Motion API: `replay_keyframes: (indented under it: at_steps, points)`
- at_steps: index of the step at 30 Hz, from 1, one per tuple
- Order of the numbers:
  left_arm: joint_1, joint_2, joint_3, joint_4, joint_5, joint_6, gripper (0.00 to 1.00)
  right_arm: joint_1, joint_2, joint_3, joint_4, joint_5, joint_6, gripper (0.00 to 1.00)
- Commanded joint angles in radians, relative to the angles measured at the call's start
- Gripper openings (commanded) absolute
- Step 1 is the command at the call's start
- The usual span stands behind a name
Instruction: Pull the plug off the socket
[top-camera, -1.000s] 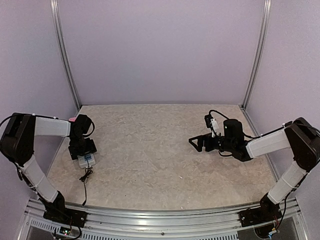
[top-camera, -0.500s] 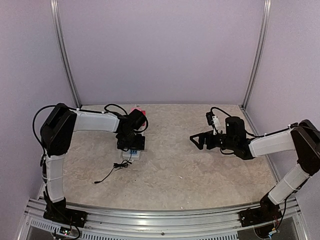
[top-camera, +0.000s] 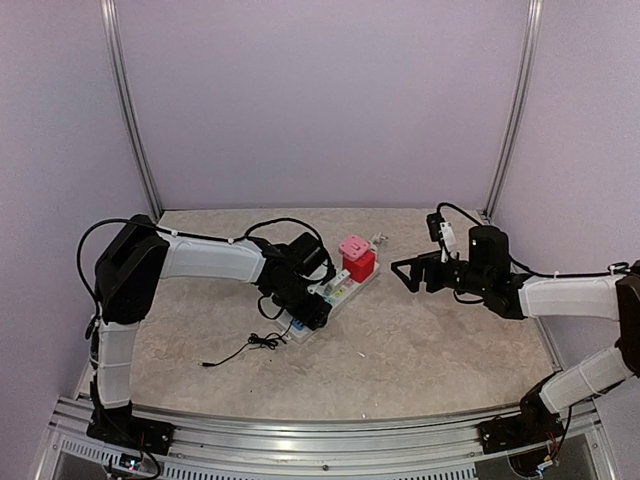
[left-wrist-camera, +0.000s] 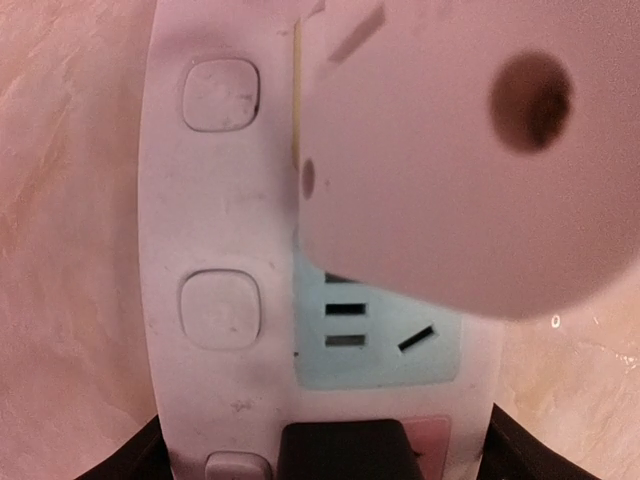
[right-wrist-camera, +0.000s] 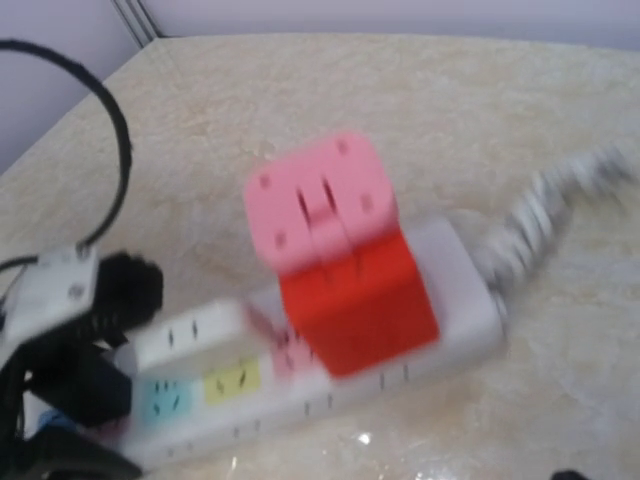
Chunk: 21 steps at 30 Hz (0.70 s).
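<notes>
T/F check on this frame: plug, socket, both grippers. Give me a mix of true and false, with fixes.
1. The red-and-pink cube plug sits in the socket. True.
2. The right gripper is shut on the plug. False: it is open and apart from the plug, to its right in the top view.
3. The left gripper clamps the socket across its width. True.
4. The socket lies along the left wall. False: it lies diagonally near the middle of the table.
5. A black cord trails on the table by the socket's near end. True.
</notes>
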Motion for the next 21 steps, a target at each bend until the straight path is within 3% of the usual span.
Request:
replay_keyframes:
  at_steps: [1,21]
  points:
    - [-0.046,-0.039,-0.042,-0.012,0.107,0.225,0.76,-0.009,-0.044,-0.014,-0.057,0.005,-0.022,1.0]
    - [-0.119,-0.219,-0.248,0.052,0.254,0.456,0.8,-0.009,-0.139,0.007,-0.189,-0.086,-0.052,1.0]
